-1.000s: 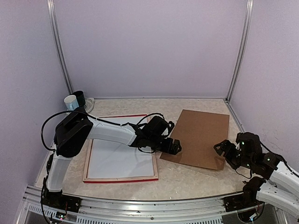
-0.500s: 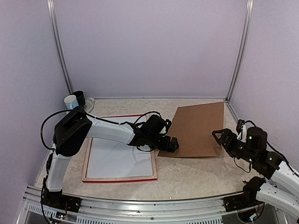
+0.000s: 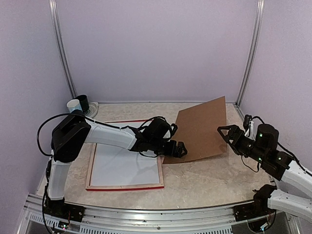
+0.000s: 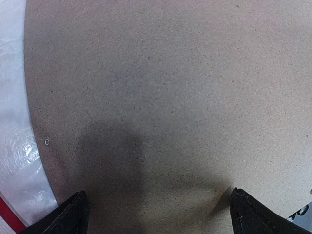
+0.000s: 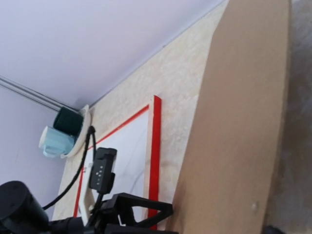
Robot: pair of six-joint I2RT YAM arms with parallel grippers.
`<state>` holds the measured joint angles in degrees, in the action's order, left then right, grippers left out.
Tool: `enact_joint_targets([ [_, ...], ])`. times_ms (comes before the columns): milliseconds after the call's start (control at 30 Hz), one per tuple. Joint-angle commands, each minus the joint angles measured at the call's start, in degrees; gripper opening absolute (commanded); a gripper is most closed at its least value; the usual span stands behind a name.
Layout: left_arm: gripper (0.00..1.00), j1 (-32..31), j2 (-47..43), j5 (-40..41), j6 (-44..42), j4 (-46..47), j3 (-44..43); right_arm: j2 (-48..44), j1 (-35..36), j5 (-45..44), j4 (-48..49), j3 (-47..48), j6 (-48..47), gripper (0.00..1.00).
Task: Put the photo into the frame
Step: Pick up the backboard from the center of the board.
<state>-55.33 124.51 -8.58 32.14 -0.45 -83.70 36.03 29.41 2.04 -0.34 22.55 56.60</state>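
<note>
**Backing board tips up, photo unseen**

We find the photo in no view. The frame [image 3: 126, 187] lies flat at the desk's [image 3: 204, 183] left, white inside. Beside it, the backing board [image 3: 202, 129], flat a second ago, now stands tilted on its left edge. The left jaws, spread wide, brace that edge; the right jaws, also apart, prop the raised side. We judge the board is being flipped toward the frame.
</note>
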Motion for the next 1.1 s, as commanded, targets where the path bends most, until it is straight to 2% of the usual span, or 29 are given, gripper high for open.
enact_joint_targets([
  [0,0.99,-1.3,-1.3,-5.5,0.1,-1.6,2.6,3.9,0.8,5.6,-3.7,4.2,1.6,0.92],
  [67,0.99,-0.9,-1.9,-5.8,0.5,-1.1,3.0,4.8,0.8,5.4,-4.7,4.5,2.1,0.92],
  [300,0.99,-0.6,-2.5,-6.5,0.8,-0.4,4.0,1.8,0.8,9.1,5.7,-0.5,6.7,0.91],
  [433,0.99,-0.4,-2.8,-7.1,1.2,0.0,4.7,3.3,0.8,11.8,10.2,-0.7,8.5,0.93],
  [667,0.99,0.2,-3.4,-7.7,1.7,2.0,5.5,8.4,1.0,11.9,8.7,1.4,11.5,0.91],
  [733,0.99,0.3,-3.8,-7.7,1.7,2.0,5.7,8.6,1.5,9.7,5.6,2.7,10.8,0.86],
  [800,0.99,0.4,-4.0,-7.7,1.8,2.2,5.9,8.5,1.7,7.9,2.6,4.0,10.1,0.75],
  [933,0.99,0.6,-4.3,-8.1,2.2,2.7,6.3,9.9,1.8,5.4,-4.4,8.0,8.1,0.60],
  [1067,0.99,0.8,-4.4,-8.4,2.3,2.9,6.2,11.1,1.8,5.9,-6.2,9.2,7.0,0.48],
])
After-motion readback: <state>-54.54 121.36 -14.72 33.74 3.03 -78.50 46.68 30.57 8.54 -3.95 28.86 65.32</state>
